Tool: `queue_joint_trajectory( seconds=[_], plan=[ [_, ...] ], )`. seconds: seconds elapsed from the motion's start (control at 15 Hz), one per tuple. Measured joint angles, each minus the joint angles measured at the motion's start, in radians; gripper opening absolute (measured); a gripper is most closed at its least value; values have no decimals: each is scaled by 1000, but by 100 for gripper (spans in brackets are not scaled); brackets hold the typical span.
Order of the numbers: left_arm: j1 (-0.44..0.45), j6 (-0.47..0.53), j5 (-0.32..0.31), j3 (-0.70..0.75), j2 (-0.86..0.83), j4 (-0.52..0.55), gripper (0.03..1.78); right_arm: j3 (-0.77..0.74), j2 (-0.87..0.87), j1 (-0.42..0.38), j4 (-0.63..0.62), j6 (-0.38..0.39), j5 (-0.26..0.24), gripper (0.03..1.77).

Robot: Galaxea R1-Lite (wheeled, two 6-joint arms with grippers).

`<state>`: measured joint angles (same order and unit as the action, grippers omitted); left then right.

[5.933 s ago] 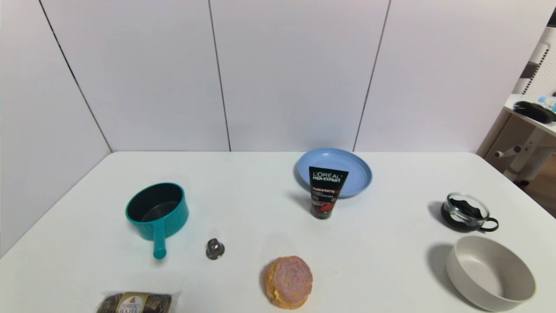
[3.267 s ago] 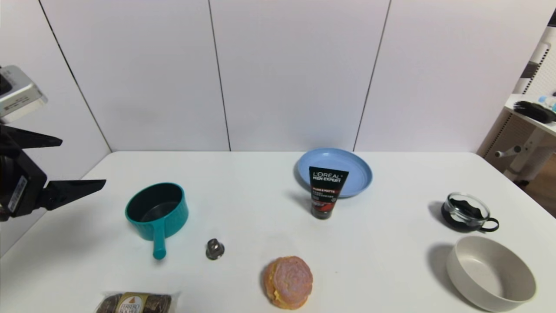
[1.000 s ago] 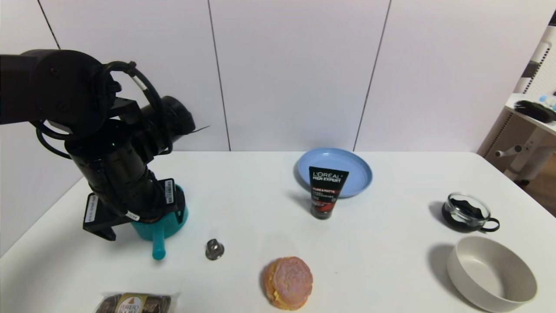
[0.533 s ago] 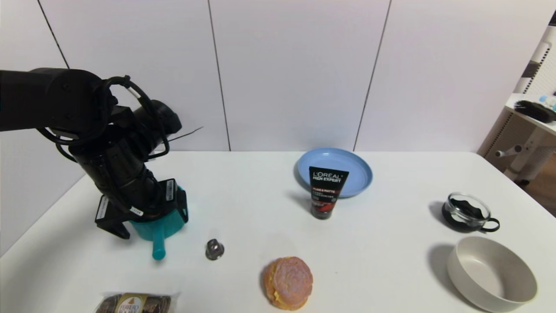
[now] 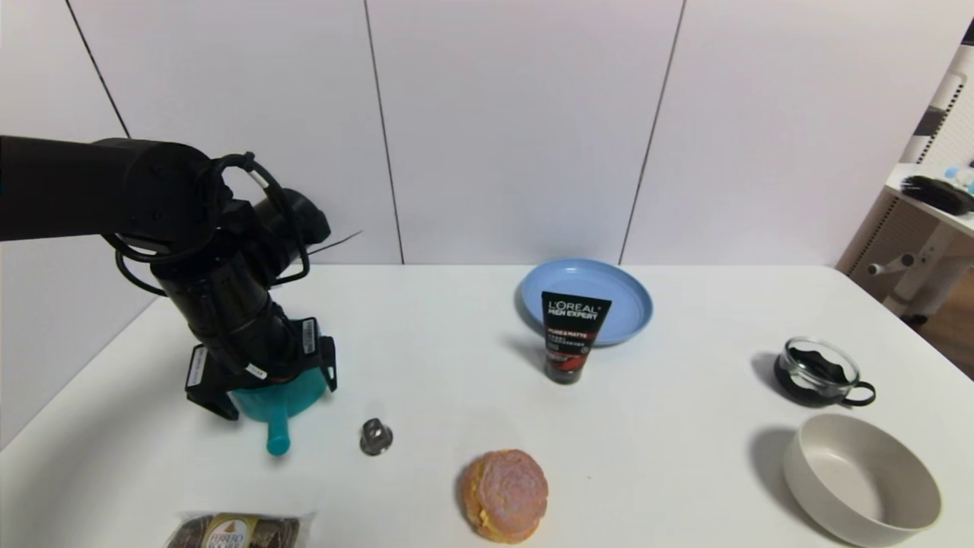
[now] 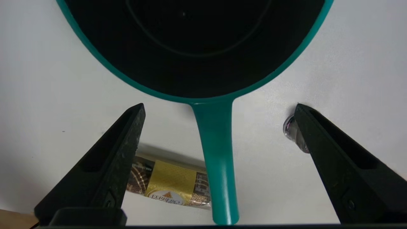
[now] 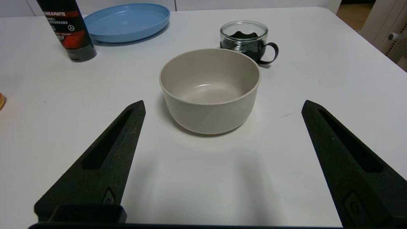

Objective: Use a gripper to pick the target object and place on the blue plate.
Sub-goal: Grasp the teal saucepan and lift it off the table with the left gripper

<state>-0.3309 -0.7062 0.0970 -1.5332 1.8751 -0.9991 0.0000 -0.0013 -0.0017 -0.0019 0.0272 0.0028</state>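
Here my left gripper (image 6: 219, 106) points steeply down over the small teal saucepan with the dark interior (image 5: 275, 399), which stands on the white table (image 5: 685, 426) toward its left side. My two black fingers (image 6: 108, 168) are spread wide apart, one on each side of the pan's short straight teal handle (image 6: 217, 159), and neither touches it. From the head view my black arm (image 5: 152, 205) covers most of the pan's bowl, leaving its lower wall and handle showing.

Just beside the handle's far side lies a small shiny metal bell-shaped piece (image 5: 376, 437), and nearer the table's front edge sits a clear-wrapped pack of gold-labelled chocolates (image 5: 236, 530). The round, shallow light-blue plate with the raised rim (image 5: 620, 293) lies well apart from the pan, toward the back of the table, with an upright black cosmetic tube (image 5: 572, 336) standing just in front of it. A round pink-topped pastry (image 5: 506, 493) lies near the front centre.

My right gripper (image 7: 222, 106) rests low at the right, fingers likewise wide apart, facing a beige bowl (image 7: 210, 89) and a glass cup with a black handle (image 7: 248, 39).
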Motion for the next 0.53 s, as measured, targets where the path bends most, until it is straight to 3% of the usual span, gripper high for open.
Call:
queue_joint_trajectory(
  seconds=[0.53],
  plan=[
    [-1,-29,-1,-2,34,49,169,0,0,0,0,0,0,170]
  ],
)
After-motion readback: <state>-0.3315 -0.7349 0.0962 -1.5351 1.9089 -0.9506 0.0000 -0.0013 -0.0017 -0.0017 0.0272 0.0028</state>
